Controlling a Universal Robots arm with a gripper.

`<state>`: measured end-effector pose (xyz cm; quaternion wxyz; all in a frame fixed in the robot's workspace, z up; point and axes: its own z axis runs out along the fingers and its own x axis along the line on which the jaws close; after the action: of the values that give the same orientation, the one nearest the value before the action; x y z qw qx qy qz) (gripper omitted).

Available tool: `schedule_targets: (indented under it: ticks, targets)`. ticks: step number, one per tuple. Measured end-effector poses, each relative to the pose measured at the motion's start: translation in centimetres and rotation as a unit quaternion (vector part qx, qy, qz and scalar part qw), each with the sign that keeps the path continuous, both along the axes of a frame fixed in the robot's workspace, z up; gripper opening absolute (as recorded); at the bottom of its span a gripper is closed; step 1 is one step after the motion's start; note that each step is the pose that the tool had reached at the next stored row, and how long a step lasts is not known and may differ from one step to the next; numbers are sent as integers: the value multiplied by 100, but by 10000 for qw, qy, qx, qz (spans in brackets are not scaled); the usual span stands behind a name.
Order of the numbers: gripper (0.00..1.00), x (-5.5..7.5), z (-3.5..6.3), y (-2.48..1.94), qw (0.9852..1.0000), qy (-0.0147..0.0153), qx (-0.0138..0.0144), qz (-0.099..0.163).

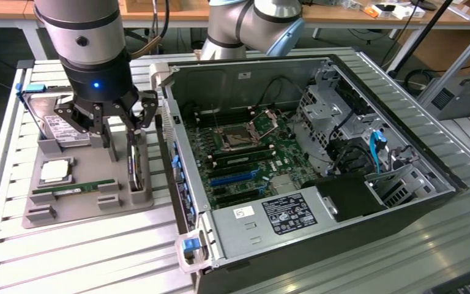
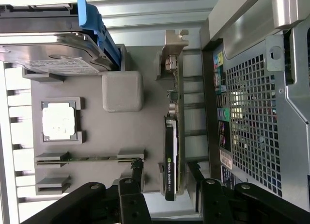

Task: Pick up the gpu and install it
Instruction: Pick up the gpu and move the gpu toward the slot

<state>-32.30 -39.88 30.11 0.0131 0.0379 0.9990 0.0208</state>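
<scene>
Over the grey holder (image 1: 80, 184) beside the computer case (image 2: 252, 112), the gripper (image 1: 119, 138) hangs empty, jaws spread wide. A clean grasp wants them centred astride the gpu (image 2: 170, 151), squeezing its flat faces (not the bracket). It stands on edge, long axis alongside the case wall, bracket toward the hard drive (image 1: 55, 122).

The slatted table (image 1: 96, 257) bears a grey tray (image 1: 71, 211) and an open computer case (image 1: 366, 245).
</scene>
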Motion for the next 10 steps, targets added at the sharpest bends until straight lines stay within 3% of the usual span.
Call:
schedule_targets:
  ticks: [10]
  targets:
    - [48, 70, -48, 31, 10000, 0, -67, 0]
